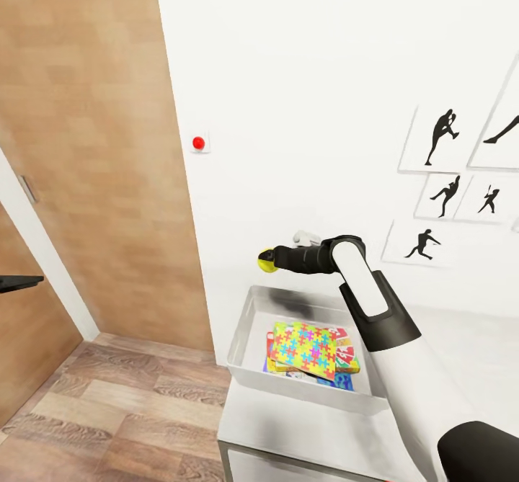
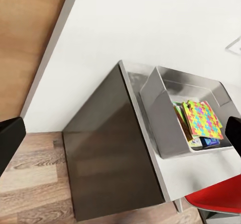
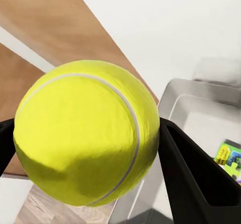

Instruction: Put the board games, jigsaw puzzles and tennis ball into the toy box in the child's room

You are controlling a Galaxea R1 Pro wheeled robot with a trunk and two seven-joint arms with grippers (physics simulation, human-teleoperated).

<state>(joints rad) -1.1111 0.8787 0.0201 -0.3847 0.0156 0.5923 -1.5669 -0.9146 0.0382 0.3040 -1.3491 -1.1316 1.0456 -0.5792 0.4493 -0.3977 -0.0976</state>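
Two black fingers of right end effector clamp fuzzy round tennis ball above smooth grey toy box.

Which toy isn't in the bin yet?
The tennis ball, clamped in the right gripper above the toy box. The jigsaw puzzle and board games lie inside.

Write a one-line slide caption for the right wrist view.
Right gripper holding the tennis ball between its fingers, with the grey toy box just beyond.
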